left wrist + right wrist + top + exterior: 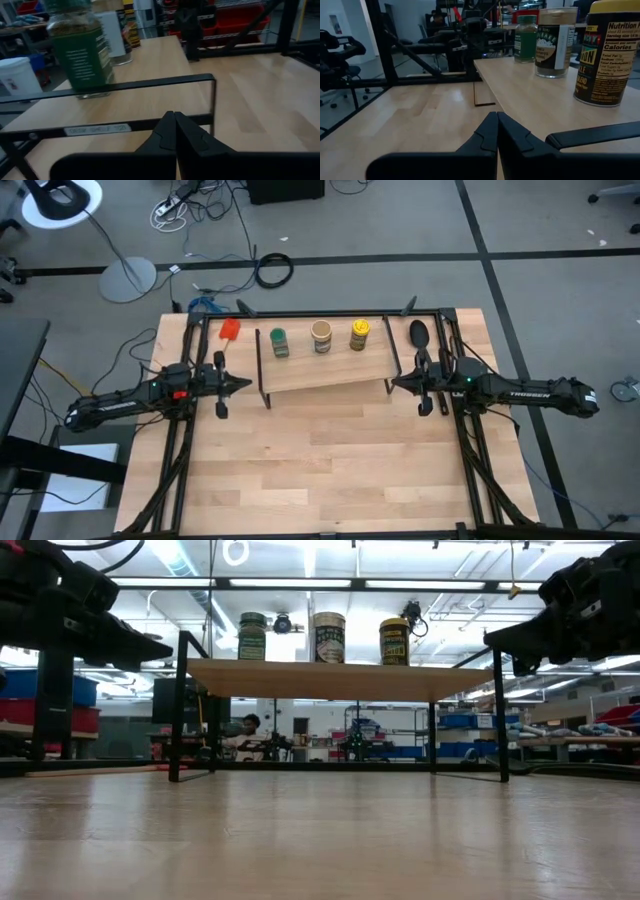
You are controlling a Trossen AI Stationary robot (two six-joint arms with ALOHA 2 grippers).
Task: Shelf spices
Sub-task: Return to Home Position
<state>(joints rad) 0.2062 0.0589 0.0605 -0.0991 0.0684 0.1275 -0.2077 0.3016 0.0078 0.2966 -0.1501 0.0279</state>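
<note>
upright in row along far edge of shelf [320, 372]: green-lidded jar [280, 341] toward left end, tan-lidded jar [322, 336] middle, yellow-lidded jar [360, 334] toward right end. left gripper [247, 384] closed, empty, off shelf's left edge; right gripper [393, 384] closed, empty, off right edge.

Matte-black jointed left arm [120, 402], 9 o'clock: red patch [180, 394], green light [156, 387]. Matching right arm [530, 393], 3 o'clock: white lettering [527, 393]. Pointed black fingers [162, 137] on left gripper [248, 384], right gripper [393, 383].
</note>
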